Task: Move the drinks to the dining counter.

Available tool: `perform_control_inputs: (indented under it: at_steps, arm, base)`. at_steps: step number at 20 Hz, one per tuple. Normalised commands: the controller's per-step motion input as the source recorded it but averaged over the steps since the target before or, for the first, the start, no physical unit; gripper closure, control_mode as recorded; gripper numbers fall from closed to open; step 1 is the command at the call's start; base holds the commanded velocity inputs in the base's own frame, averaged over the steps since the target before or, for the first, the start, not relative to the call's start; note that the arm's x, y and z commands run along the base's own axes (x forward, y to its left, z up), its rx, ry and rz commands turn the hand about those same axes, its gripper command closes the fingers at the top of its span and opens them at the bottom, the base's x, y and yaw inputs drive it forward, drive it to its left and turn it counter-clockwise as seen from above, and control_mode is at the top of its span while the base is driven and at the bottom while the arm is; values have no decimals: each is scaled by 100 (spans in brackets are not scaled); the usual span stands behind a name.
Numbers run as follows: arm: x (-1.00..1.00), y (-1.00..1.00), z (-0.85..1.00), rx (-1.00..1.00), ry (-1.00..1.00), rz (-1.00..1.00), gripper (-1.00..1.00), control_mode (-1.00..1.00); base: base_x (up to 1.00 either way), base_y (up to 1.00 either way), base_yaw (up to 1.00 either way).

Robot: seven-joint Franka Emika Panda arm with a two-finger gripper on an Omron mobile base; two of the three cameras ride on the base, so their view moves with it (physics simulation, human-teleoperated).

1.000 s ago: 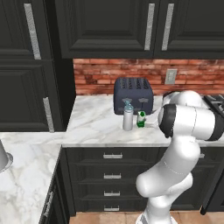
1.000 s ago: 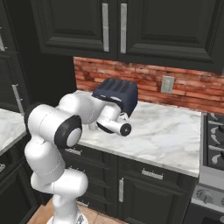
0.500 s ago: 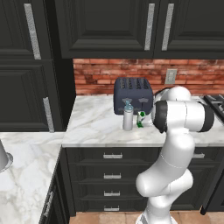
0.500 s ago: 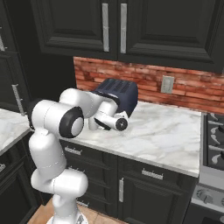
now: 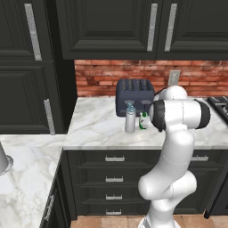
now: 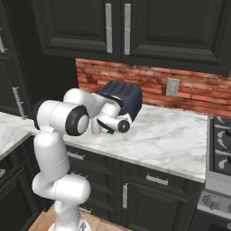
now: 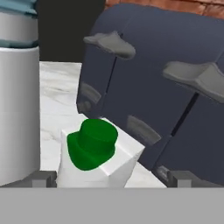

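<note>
1. Directly ahead of the gripper (image 7: 107, 177), between its wide-open, empty jaws: the carton (image 7: 98, 155), just before the toaster (image 7: 166, 87), bottle (image 7: 17, 87) alongside.
2. Carton likely light, crushable (cap slick); grasp its flat sides.
</note>
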Motion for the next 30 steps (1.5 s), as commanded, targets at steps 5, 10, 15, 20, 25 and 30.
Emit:
perform_control_inputs:
  at_steps: [5,10,15,20,25,30]
  arm:
    - [21,0,-10,0,3,0,-100,-100]
    - [13,0,-9,0,4,0,-100,-100]
    - [0,0,0,6,0,0,-100,-100]
    - [0,0,0,11,0,0,-100,-100]
    - [7,2,0,15,0,0,-100,-100]
    - [21,16,0,12,3,0,-100,-100]
  base:
    - [0,0,0]
    - [0,0,0]
    - [0,0,0]
    - [0,0,0]
    - [0,0,0]
    - [0,0,0]
